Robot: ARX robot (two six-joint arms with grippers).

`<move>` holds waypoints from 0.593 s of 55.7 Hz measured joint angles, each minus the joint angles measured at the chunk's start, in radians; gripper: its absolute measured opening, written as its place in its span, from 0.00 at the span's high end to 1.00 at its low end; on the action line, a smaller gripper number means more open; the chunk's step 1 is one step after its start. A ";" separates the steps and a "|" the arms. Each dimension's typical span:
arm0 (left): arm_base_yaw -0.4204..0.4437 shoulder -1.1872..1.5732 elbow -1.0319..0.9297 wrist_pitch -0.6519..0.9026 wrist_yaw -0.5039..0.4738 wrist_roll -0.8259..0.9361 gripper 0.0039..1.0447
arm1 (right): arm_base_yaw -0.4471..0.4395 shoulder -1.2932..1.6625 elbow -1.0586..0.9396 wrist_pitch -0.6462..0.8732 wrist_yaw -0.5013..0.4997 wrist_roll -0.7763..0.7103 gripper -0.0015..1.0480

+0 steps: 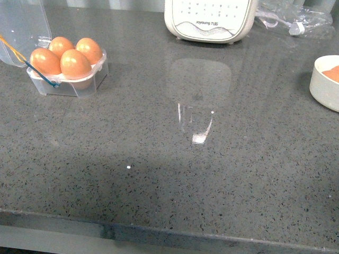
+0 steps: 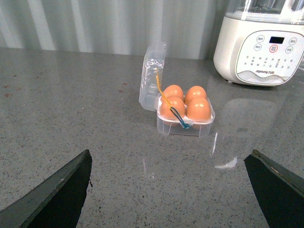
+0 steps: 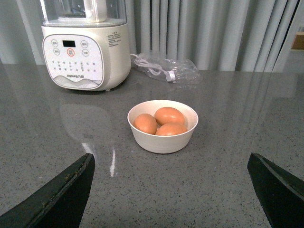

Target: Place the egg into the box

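The box [image 1: 74,84] is a clear plastic carton at the back left of the counter, its lid [image 1: 24,26] standing open. Several brown eggs fill its cups, one being the egg [image 1: 75,62] at the front. The left wrist view shows the same box [image 2: 185,127] with its eggs [image 2: 198,109] well ahead of my left gripper [image 2: 170,153], which is open and empty. My right gripper [image 3: 171,156] is open and empty too, facing a white bowl [image 3: 164,140] that holds three more brown eggs [image 3: 168,115]. Neither arm shows in the front view.
A cream appliance [image 1: 209,18] with buttons stands at the back middle. A plastic bag with a cable [image 1: 291,21] lies to its right. The white bowl [image 1: 324,87] sits at the right edge. The grey counter's front edge [image 1: 169,233] runs along the bottom.
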 joint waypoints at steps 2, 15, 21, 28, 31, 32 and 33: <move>0.000 0.000 0.000 0.000 0.000 0.000 0.06 | 0.000 0.000 0.000 0.000 0.000 0.000 0.07; -0.076 0.164 0.094 -0.222 -0.311 -0.092 0.06 | 0.000 0.000 0.000 0.000 0.000 0.000 0.07; -0.078 0.314 0.137 -0.195 -0.406 -0.113 0.06 | 0.000 0.000 0.000 0.000 -0.001 0.000 0.07; -0.050 0.441 0.182 -0.034 -0.370 -0.115 0.06 | 0.000 0.000 0.000 0.000 0.000 0.000 0.07; -0.031 0.523 0.205 0.071 -0.328 -0.115 0.06 | 0.000 0.000 0.000 0.000 0.000 0.000 0.07; -0.024 0.552 0.210 0.104 -0.310 -0.115 0.06 | 0.000 0.000 0.000 0.000 0.000 0.000 0.07; -0.017 0.582 0.216 0.138 -0.294 -0.113 0.06 | 0.000 0.000 0.000 0.000 0.000 0.000 0.07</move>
